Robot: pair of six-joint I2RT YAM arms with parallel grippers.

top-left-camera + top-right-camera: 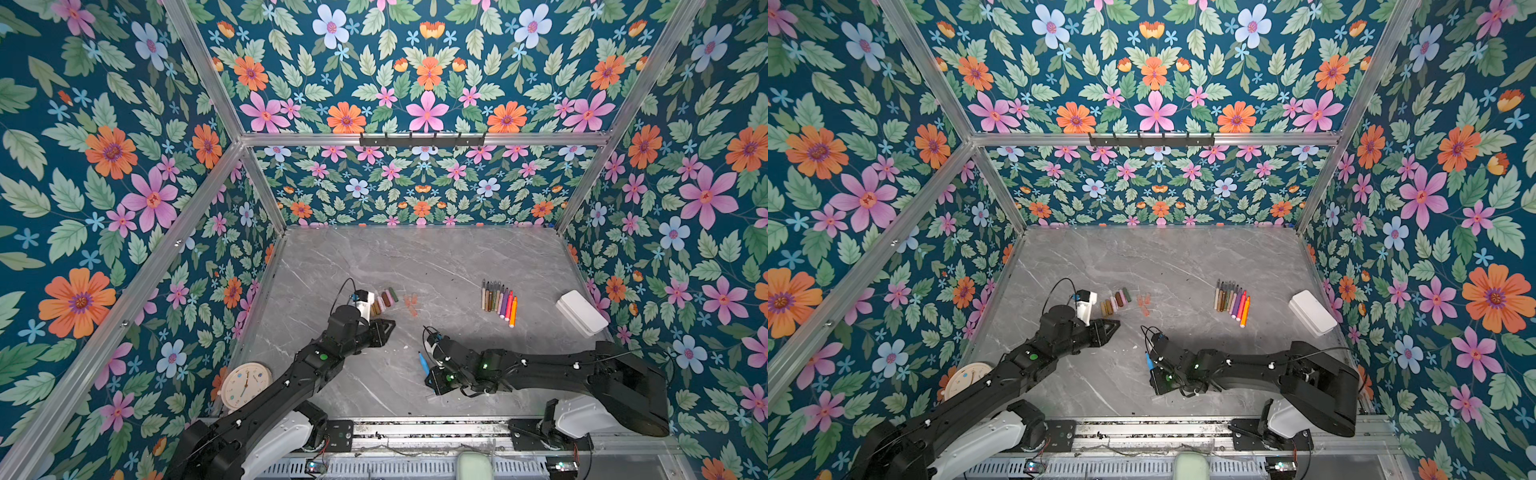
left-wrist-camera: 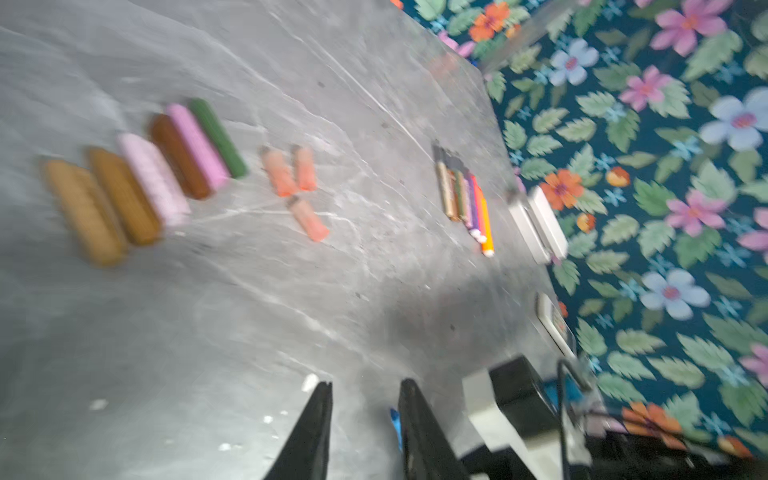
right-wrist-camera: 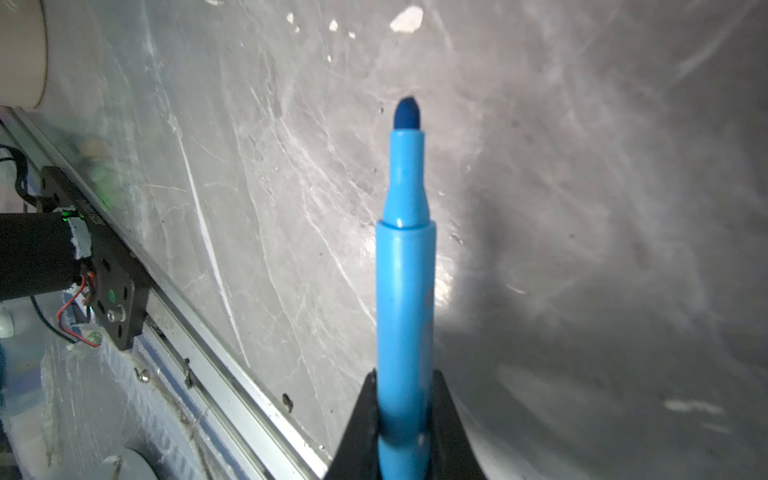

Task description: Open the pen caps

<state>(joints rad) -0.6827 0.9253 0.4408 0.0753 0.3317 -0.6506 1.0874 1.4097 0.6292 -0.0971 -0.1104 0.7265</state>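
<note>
**Light-blue plastic marker pen [image 3: 405, 291] uncapped, clamped in right gripper [image 3: 405, 399]**

Its dark felt tip is bare; the jaws are closed tight on the barrel, over the grey marble tabletop [image 1: 415, 257], well left of the white rectangular box [image 1: 582, 312] and nearer the camera; left gripper [image 2: 366, 382] hangs farther still from that box, jaws apart; a tight row of thin coloured pens [image 1: 500, 305] lies near the box; six stubby gold, pink, brown and green caps [image 2: 166, 174] and three translucent orange caps [image 2: 295, 183] lie beyond the pens from it.
</note>
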